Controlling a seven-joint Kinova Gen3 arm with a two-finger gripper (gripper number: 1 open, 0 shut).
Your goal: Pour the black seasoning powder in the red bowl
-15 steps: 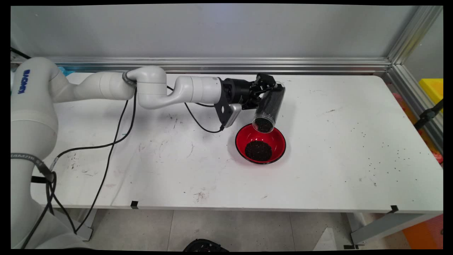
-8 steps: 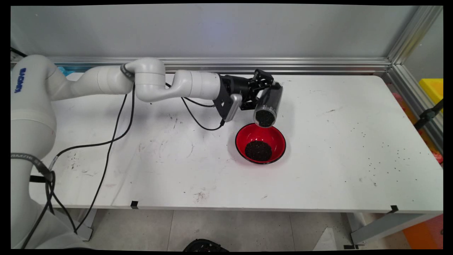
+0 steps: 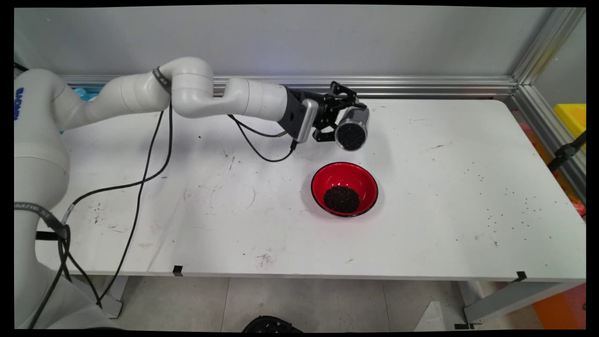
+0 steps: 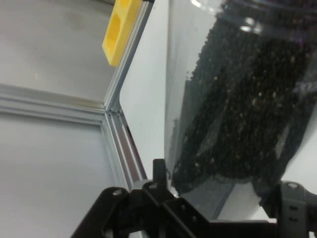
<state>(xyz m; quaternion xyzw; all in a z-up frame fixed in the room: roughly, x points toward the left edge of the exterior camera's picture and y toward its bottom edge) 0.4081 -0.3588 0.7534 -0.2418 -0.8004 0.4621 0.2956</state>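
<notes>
Gripper fingers clamp clear jar at mid-body, above table's far-edge area, behind red bowl. Jar: rigid, smooth, likely slippery; approx. half-full of loose black grains, spill-prone, lying near-horizontal.

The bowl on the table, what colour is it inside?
Red inside the bowl, seen best in the main view.

The clear jar of dark grains is cut off above the claw by the hand view's top and right edges (its mouth lies out of frame). The yellow block, far beyond the claw's left finger, is cropped by the top edge. In the main view the jar's rear end is hidden behind the claw's linkage.
</notes>
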